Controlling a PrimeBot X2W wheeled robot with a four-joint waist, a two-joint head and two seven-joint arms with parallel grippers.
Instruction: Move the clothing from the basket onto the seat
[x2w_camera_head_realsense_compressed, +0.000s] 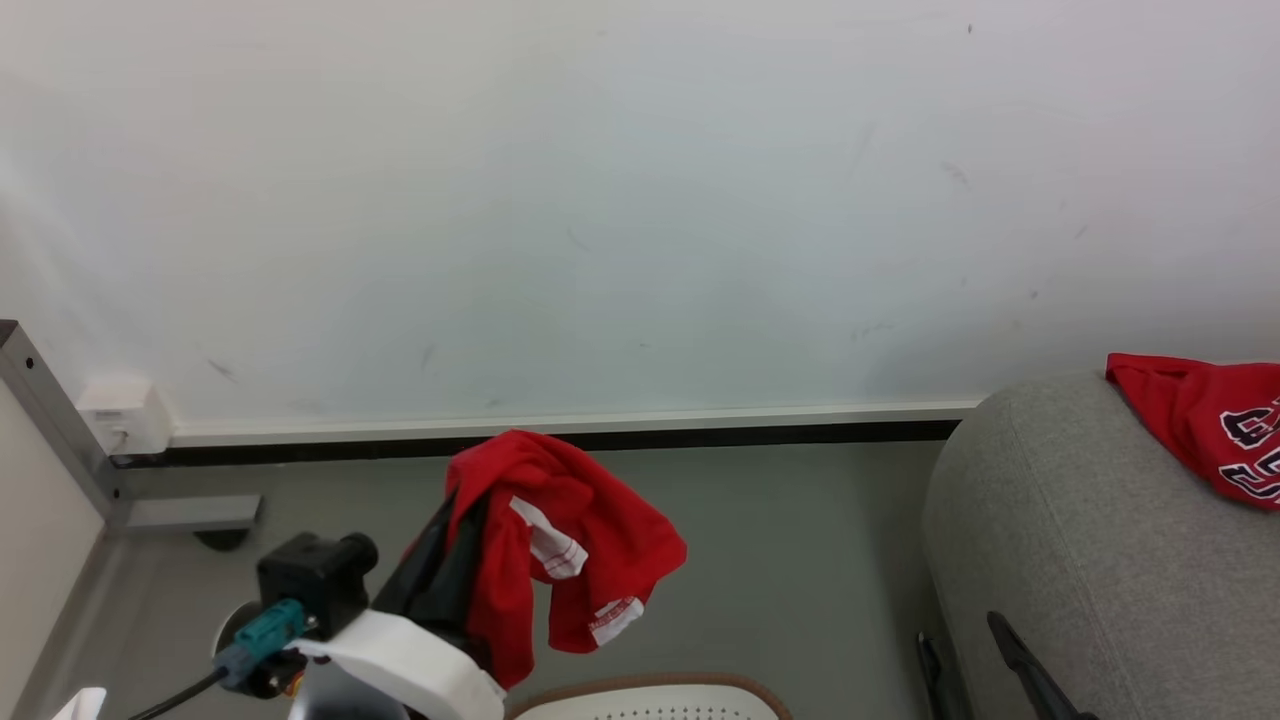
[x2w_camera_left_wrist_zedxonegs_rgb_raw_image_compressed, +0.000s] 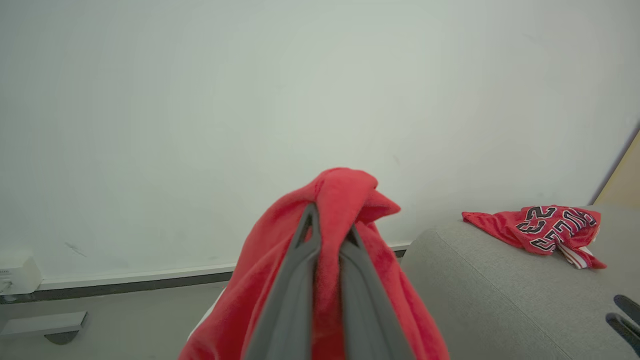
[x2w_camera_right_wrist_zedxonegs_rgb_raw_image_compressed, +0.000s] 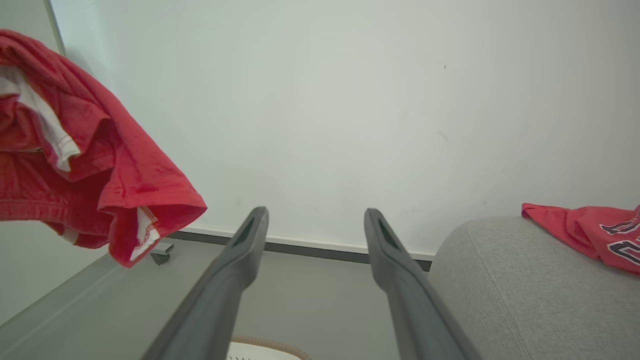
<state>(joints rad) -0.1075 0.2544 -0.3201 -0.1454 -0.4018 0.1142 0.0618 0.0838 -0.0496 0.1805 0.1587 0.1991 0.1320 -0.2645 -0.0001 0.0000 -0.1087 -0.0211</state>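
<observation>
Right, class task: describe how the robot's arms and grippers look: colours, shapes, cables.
The left forearm is a smooth white shell. On its wrist sits a black boxy module with a teal plug and black cable. The left gripper and right gripper each have two long, dark grey, tapering fingers; the right pair shows a narrow slot near each tip.

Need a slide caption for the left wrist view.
Left tool shut on red clothing; a lettered red jersey lies on the grey seat beyond.
</observation>
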